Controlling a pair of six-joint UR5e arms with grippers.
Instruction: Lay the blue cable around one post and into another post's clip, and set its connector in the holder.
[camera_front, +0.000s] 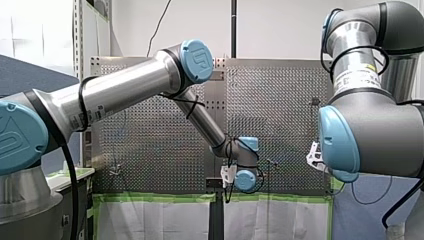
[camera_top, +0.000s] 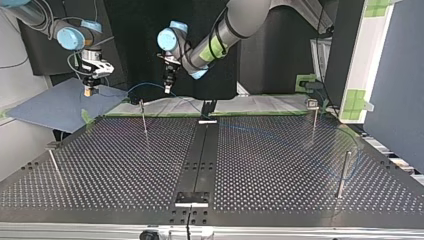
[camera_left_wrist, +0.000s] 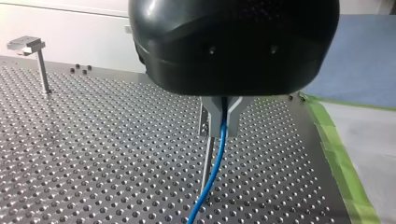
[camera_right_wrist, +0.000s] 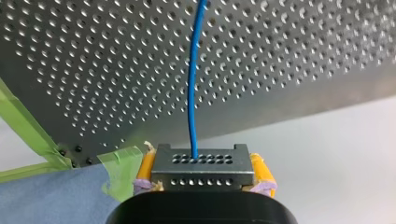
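The thin blue cable (camera_left_wrist: 215, 163) runs down from my left gripper (camera_left_wrist: 223, 122), whose grey fingers are shut on it just above the perforated table. A slim post (camera_left_wrist: 206, 156) stands right behind the cable. In the right wrist view, my right gripper (camera_right_wrist: 203, 164) has its yellow pads shut on the grey connector block (camera_right_wrist: 203, 171), and the cable (camera_right_wrist: 192, 79) leaves it straight ahead. In the top view my left gripper (camera_top: 169, 89) hangs over the far edge near a post (camera_top: 143, 116). My right gripper (camera_top: 90, 91) is off the table at the view's left, and the cable (camera_top: 147, 84) arcs between them.
More posts stand on the table: one at the top view's near left (camera_top: 54, 165), one at the far right (camera_top: 314, 117), one at the near right (camera_top: 343, 172). A black rail (camera_top: 200, 160) runs down the middle. Green tape (camera_left_wrist: 341, 154) lines the table's edge beside a blue mat (camera_top: 55, 105).
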